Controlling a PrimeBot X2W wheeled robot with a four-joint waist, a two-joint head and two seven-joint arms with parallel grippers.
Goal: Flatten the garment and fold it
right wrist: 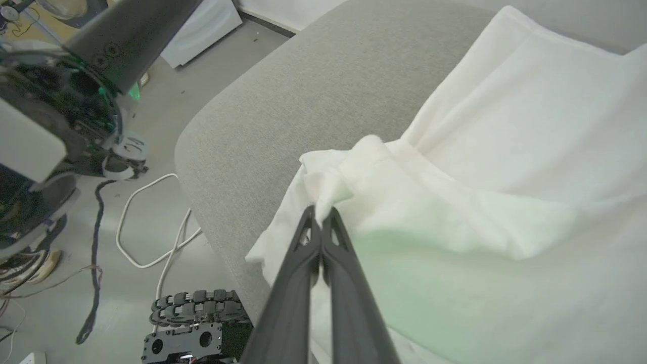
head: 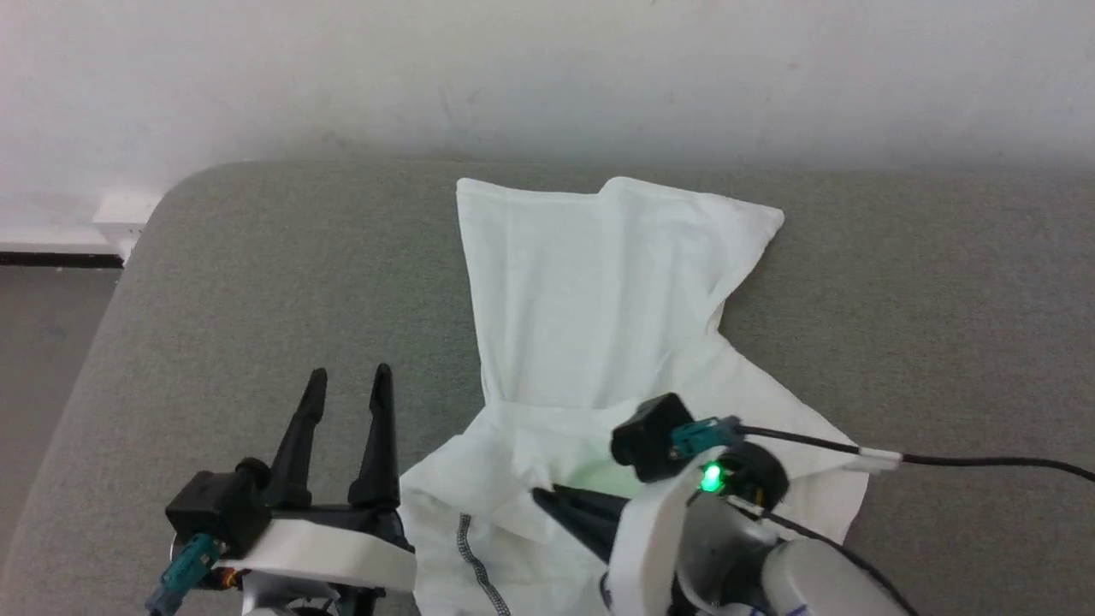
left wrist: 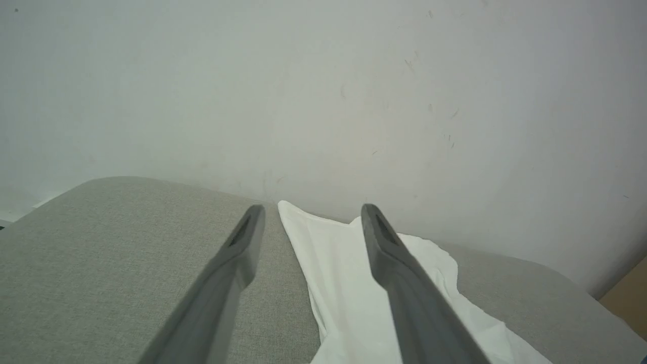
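While one white shirt point(head: 590, 299) is lying across the middle of the grey padded surface point(head: 257, 257), two grippers are sitting by the near edge. The shirt's narrower end is reaching up close to the far edge, just below the pale wall point(head: 513, 68). Its wider end is spreading and bunching toward the near edge, where a line of dark zigzag stitching point(head: 475, 556) is showing.

The left gripper point(head: 351, 376) is hovering over bare grey padding toward the near left corner, just beside the shirt's left side. Its two dark fingers are standing well apart and are gripping nothing. In the left wrist view the left gripper point(left wrist: 313, 208) is pointing toward the far edge, with the shirt point(left wrist: 343, 283) lying partly behind its right finger.

The right gripper point(head: 541, 496) is hovering over the bunched near part of the shirt, a green light point(head: 710, 477) glowing on its wrist. In the right wrist view the right gripper point(right wrist: 319, 212) is pressing its fingers together, pinching a raised fold of the shirt point(right wrist: 505, 151) at the tips. There the cloth is lying just inside the edge of the surface point(right wrist: 303, 101).
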